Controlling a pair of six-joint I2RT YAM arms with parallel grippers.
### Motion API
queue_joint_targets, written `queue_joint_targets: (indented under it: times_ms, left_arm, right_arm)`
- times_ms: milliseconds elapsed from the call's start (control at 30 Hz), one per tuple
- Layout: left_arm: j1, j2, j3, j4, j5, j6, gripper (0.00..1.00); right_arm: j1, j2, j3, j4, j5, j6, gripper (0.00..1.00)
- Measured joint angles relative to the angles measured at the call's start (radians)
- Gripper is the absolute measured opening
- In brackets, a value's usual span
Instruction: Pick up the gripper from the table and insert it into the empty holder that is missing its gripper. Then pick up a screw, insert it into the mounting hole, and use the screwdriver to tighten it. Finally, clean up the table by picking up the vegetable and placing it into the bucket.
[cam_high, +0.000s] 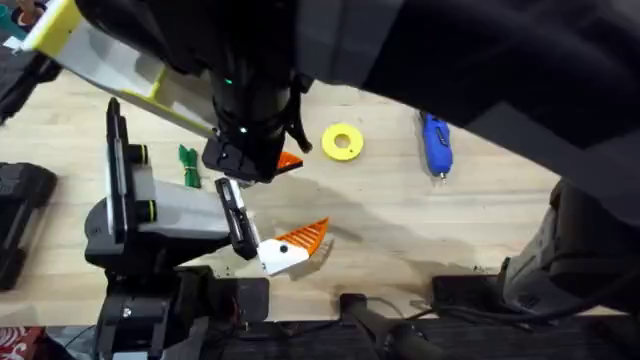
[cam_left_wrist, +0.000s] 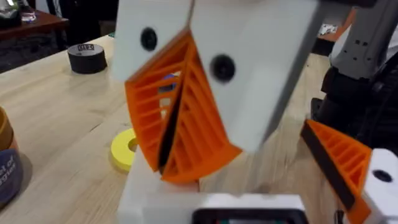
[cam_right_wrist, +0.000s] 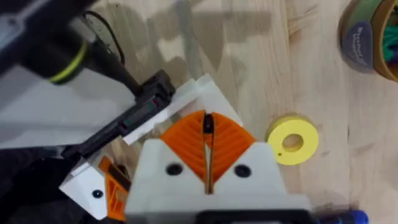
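Nearby, bucket (cam_right_wrist: 364, 38) (blue label, writing unreadable), black tape roll (cam_left_wrist: 86, 58), label illegible.

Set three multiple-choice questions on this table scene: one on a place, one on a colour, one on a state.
1. What lies between the vegetable and the screwdriver?
A. a mug
B. the yellow disc
C. a spoon
2. What colour is the screwdriver?
A. red
B. white
C. blue
3. The vegetable is:
A. lying on the table
B. hanging from a hook
C. covered by a cloth

Answers:
1. B, the overhead view shows the disc between them.
2. C, its body is bright blue.
3. A, it rests on bare wood.
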Motion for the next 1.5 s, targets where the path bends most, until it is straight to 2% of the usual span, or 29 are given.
queue_joint_targets:
  times_ms: [33, 67, 233, 267, 333, 767, 1200, 1333, 1500]
  left_arm:
    - [0.0, 0.0, 0.0, 0.0, 0.0, 0.0, 0.985]
    - [0.0, 0.0, 0.0, 0.0, -0.001, 0.0, 0.985]
    - [0.0, 0.0, 0.0, 0.0, 0.001, 0.0, 0.985]
    - [0.0, 0.0, 0.0, -0.001, 0.002, 0.001, 0.985]
    - [0.0, 0.0, 0.0, -0.001, 0.003, 0.001, 0.985]
    - [0.0, 0.0, 0.0, 0.0, 0.004, 0.004, 0.985]
    - [0.0, 0.0, 0.0, 0.0, 0.004, 0.005, 0.985]
    - [0.0, 0.0, 0.0, 0.0, 0.004, 0.005, 0.985]
    - [0.0, 0.0, 0.0, 0.0, 0.004, 0.005, 0.985]
  right_arm:
    - [0.0, 0.0, 0.0, 0.0, 0.0, 0.0, 0.027]
    - [0.0, 0.0, 0.0, -0.002, 0.0, 0.0, 0.136]
    - [-0.014, -0.002, 0.0, -0.013, 0.026, -0.008, 0.902]
    - [-0.021, -0.004, 0.0, -0.013, 0.029, -0.013, 0.968]
    - [-0.026, -0.005, 0.0, -0.012, 0.028, -0.015, 0.992]
    - [-0.027, -0.015, 0.0, -0.012, 0.028, -0.014, 0.995]
    - [-0.083, -0.213, -0.002, -0.043, 0.0, -0.014, 0.996]
    - [-0.12, -0.235, -0.002, -0.089, -0.004, -0.019, 0.996]
    - [-0.167, -0.25, -0.044, -0.068, -0.072, -0.076, 0.996]
